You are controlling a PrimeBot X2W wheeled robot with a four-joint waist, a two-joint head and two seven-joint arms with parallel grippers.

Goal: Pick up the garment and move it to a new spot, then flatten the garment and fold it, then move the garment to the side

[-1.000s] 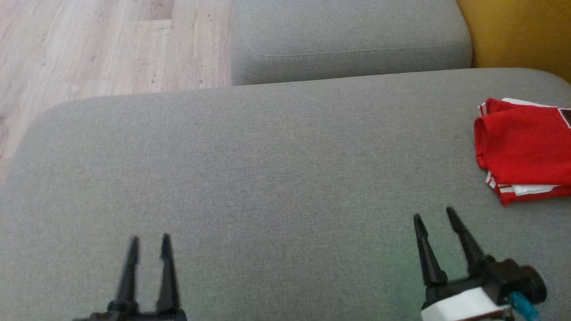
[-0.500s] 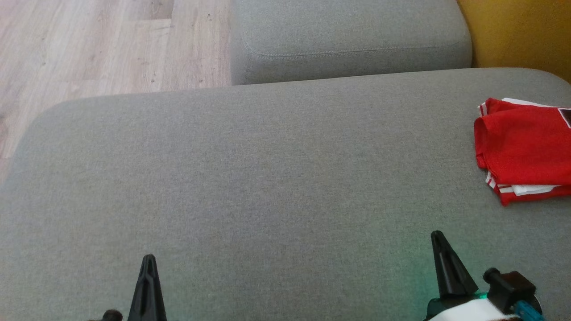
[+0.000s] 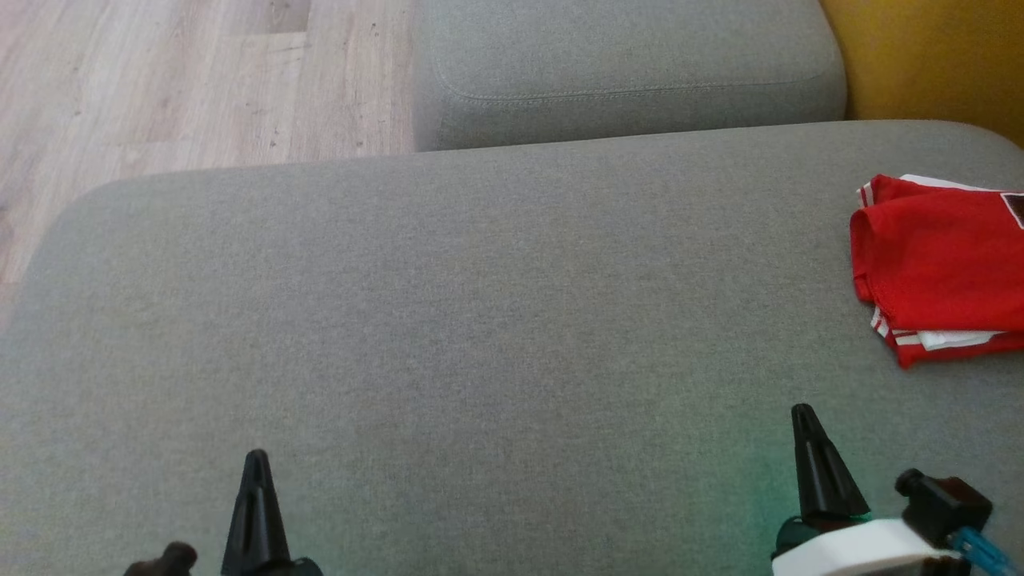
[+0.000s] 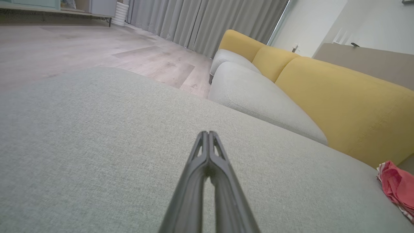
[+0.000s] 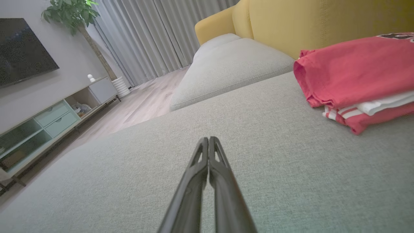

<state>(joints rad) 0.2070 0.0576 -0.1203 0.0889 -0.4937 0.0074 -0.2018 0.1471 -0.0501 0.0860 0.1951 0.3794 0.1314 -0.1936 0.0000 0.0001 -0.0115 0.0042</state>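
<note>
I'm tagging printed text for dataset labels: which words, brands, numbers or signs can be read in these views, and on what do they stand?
No text can be read in any view.
On the red garment, a dark print: cut off at the picture's edge and blurred, unreadable.
On the TV screen: dark, no text showing.

Garment [image 3: 940,264] red, white stripes; seat cushion [image 3: 480,344] grey; backrest [image 5: 323,22] mustard yellow; floor [image 3: 176,80] pale wood
</note>
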